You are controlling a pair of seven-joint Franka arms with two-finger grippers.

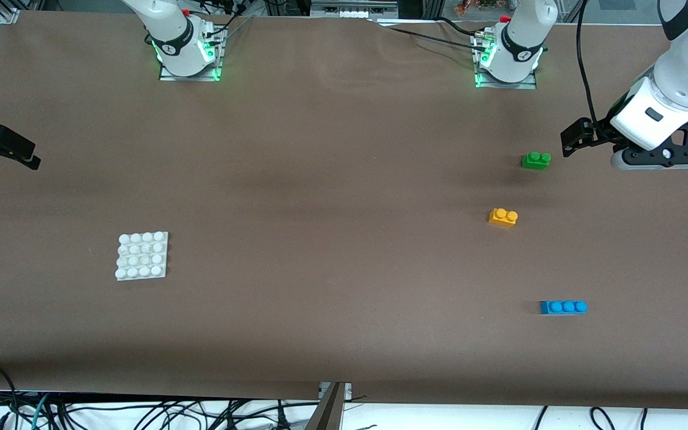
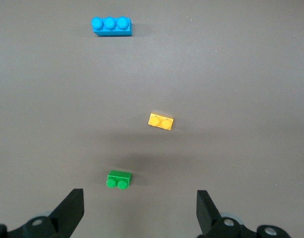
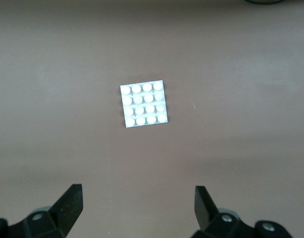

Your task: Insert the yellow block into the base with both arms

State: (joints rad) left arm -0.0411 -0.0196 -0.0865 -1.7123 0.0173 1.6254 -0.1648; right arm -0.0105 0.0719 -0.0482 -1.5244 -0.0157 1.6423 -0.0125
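The yellow block (image 1: 503,217) (image 2: 160,121) lies flat on the brown table toward the left arm's end, studs up, with nothing touching it. The white studded base (image 1: 142,255) (image 3: 143,104) lies toward the right arm's end. My left gripper (image 1: 571,139) (image 2: 140,198) hangs open and empty above the table close to the green brick, apart from the yellow block. At the right arm's end, my right gripper (image 1: 28,154) (image 3: 139,192) hovers open and empty over bare table, well short of the base.
A green two-stud brick (image 1: 536,160) (image 2: 119,179) lies farther from the front camera than the yellow block. A blue three-stud brick (image 1: 563,307) (image 2: 111,26) lies nearer to it. Cables run along the table's front edge (image 1: 332,399).
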